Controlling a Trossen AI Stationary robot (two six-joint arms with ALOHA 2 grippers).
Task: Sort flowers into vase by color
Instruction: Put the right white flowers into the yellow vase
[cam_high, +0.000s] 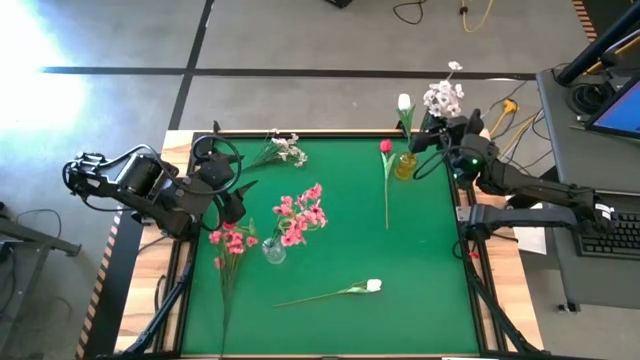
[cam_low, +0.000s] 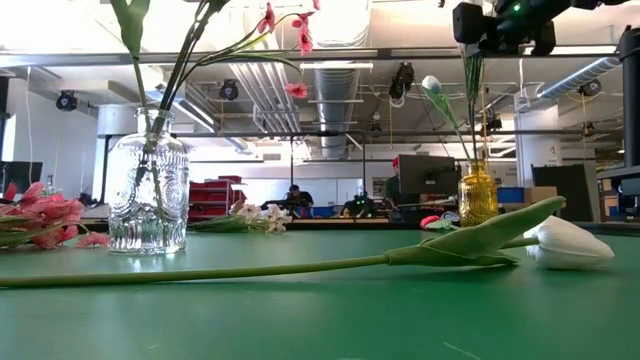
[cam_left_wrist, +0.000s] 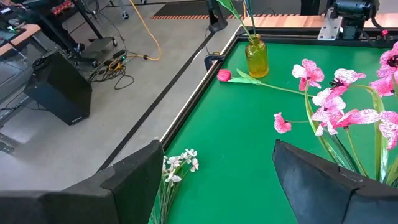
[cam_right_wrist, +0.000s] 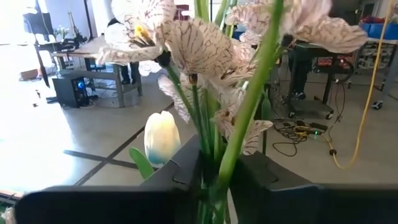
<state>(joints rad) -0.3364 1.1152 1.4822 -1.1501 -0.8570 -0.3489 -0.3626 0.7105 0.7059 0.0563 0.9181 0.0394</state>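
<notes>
On a green felt-like worktop (cam_high: 430, 290) framed in pale wood, two glass vases hold the sorted stems: a ribbed clear vase (cam_high: 273, 250) near the middle carries a spray of pink blossoms (cam_high: 303, 213), and a small amber vase (cam_high: 404, 165) at the far right edge holds a white tulip (cam_high: 404, 102) and a veined white-blossom spray (cam_high: 443, 97). The right tool (cam_high: 433, 137) hangs over the amber vase, its dark fingers (cam_right_wrist: 186, 163) closed around the spray's thin green stems well above the vase mouth. Four flowers lie loose on the cloth: a red tulip (cam_high: 386, 147) on a long straight stem beside the amber vase, a white tulip (cam_high: 372, 286) with a broad leaf near the front, a pink blossom spray (cam_high: 232, 240) at the left, and a small white-blossom spray (cam_high: 288, 149) at the far edge. The left tool (cam_high: 236, 196) waits at the left side beside the clear vase, its fingers (cam_left_wrist: 134, 180) spread wide and empty
</notes>
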